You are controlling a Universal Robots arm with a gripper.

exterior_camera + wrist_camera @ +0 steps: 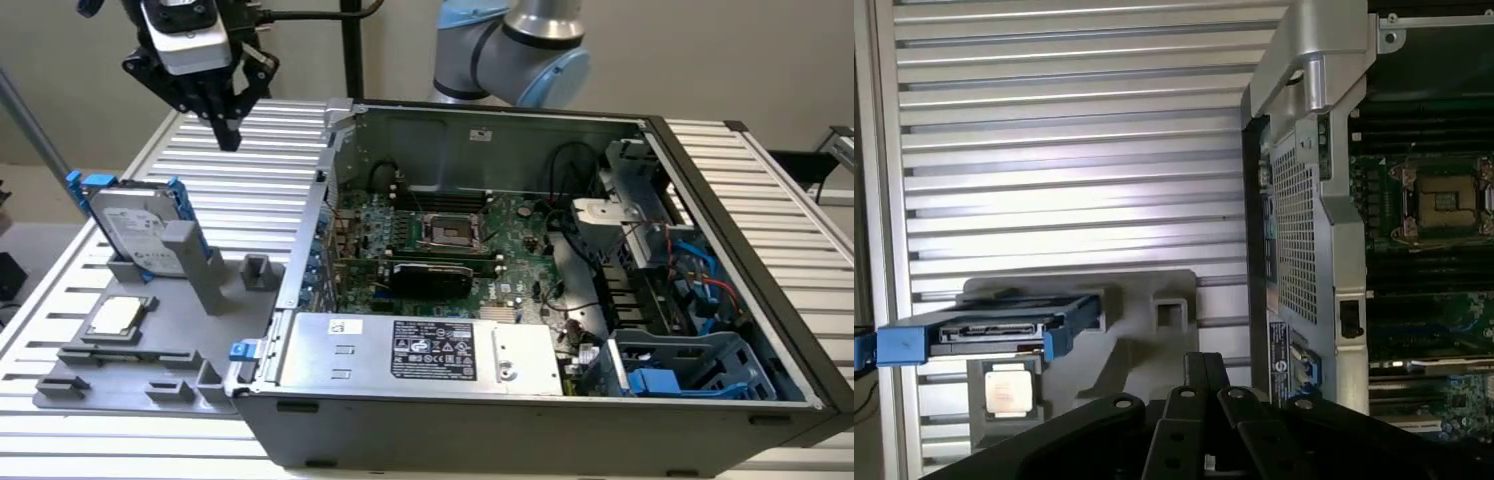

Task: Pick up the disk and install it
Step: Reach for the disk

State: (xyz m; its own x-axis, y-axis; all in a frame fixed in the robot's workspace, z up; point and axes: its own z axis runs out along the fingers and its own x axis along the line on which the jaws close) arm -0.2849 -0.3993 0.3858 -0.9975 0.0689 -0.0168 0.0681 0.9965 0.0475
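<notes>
The disk (pixel 138 228) is a silver-grey hard drive with a white label and blue rails. It stands upright on edge in a grey holder (pixel 160 330) at the exterior view's left. In the wrist view the disk (pixel 989 330) shows edge-on with its blue rails. My gripper (pixel 224 135) hangs high above the ribbed table, behind the disk and well apart from it, shut and holding nothing. Its black fingers (pixel 1199 395) are pressed together in the wrist view.
An open computer case (pixel 534 300) lies at the centre and right, with the motherboard, a silver power supply box (pixel 427 350) and a blue drive cage (pixel 687 365) inside. A small square CPU chip (pixel 116 316) rests on the grey holder.
</notes>
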